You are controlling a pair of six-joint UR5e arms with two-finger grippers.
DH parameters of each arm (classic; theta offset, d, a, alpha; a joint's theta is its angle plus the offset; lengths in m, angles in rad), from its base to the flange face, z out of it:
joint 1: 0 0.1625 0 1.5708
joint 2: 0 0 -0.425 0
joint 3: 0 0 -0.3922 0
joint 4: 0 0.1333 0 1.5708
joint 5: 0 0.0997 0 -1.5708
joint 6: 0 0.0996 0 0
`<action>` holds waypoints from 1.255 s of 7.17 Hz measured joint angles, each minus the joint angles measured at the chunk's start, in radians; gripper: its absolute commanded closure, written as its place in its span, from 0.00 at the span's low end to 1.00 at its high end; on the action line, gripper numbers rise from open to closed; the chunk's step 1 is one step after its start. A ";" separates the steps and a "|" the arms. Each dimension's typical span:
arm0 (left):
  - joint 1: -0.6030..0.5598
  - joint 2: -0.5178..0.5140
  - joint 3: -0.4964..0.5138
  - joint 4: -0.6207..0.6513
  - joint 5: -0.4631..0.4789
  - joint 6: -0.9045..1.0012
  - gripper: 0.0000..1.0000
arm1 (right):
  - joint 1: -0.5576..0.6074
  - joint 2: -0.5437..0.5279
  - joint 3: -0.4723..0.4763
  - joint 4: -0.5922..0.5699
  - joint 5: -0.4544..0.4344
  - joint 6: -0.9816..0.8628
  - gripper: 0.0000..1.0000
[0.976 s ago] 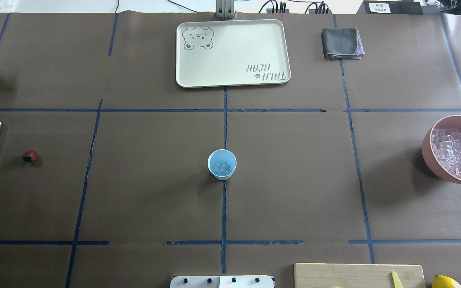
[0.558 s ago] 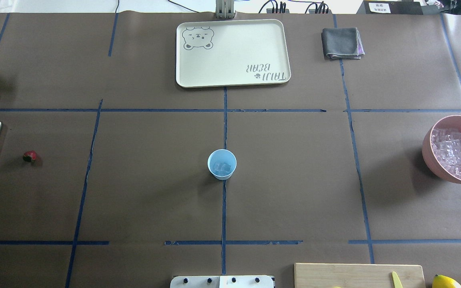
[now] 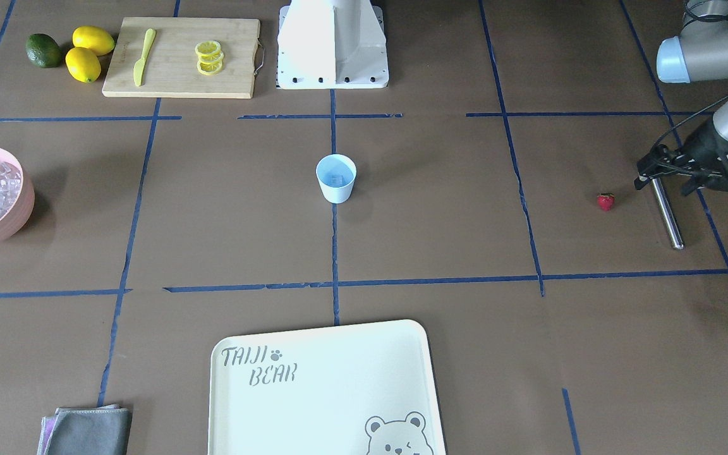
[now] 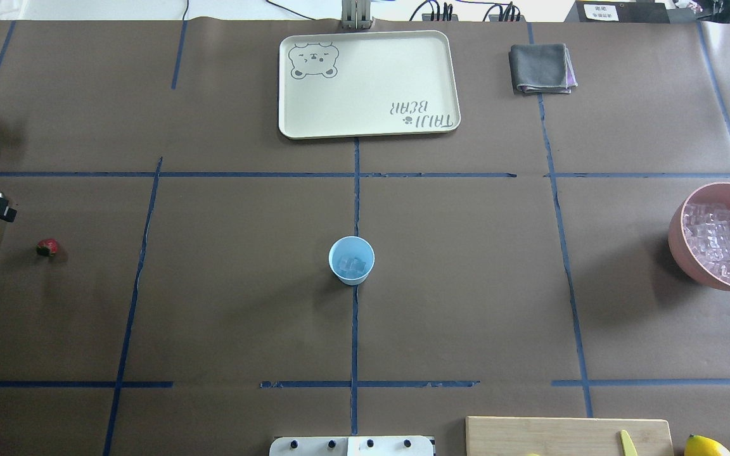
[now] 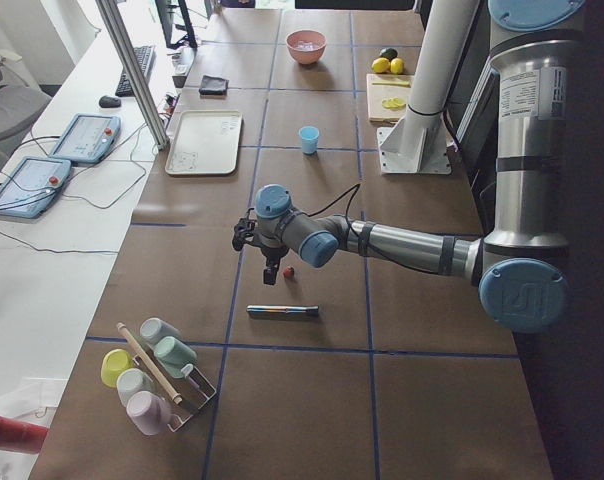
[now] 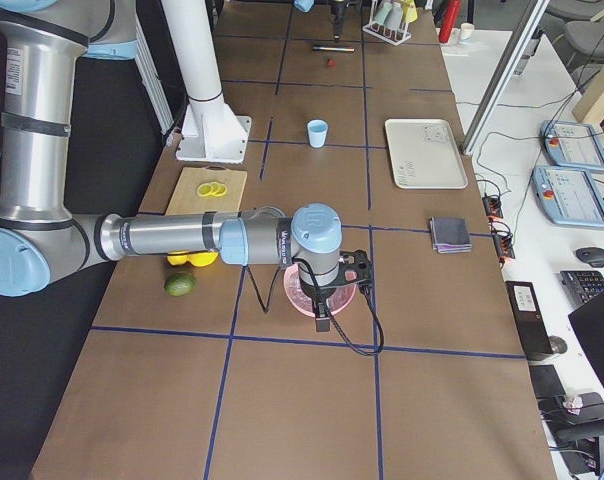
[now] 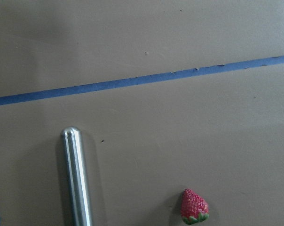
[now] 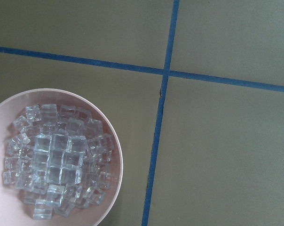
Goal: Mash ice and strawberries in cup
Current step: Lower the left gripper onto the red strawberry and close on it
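Our left gripper is open and holds nothing; we should centre it over the small red strawberry [image 3: 605, 201] beside it, avoiding the shiny steel rod [image 3: 665, 212].

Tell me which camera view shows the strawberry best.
The left wrist-mounted view: the strawberry is close and large there, its seeded red skin and green top clear, beside the metal rod. The overhead, front-facing and both side views show only a small red speck; the right wrist-mounted view misses it.
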 measured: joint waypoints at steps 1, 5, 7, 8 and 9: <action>0.039 -0.001 0.012 -0.023 0.020 -0.030 0.00 | 0.000 -0.001 0.000 0.000 0.001 -0.001 0.01; 0.171 -0.007 0.028 -0.050 0.122 -0.147 0.00 | 0.000 -0.001 0.000 -0.001 0.002 -0.001 0.01; 0.190 -0.013 0.049 -0.051 0.135 -0.154 0.02 | 0.000 -0.001 0.000 -0.001 0.003 -0.001 0.01; 0.192 -0.016 0.054 -0.051 0.136 -0.155 0.03 | 0.000 -0.001 0.000 -0.002 0.003 -0.001 0.01; 0.192 -0.022 0.057 -0.051 0.135 -0.157 0.03 | 0.000 -0.001 0.000 -0.002 0.003 -0.001 0.01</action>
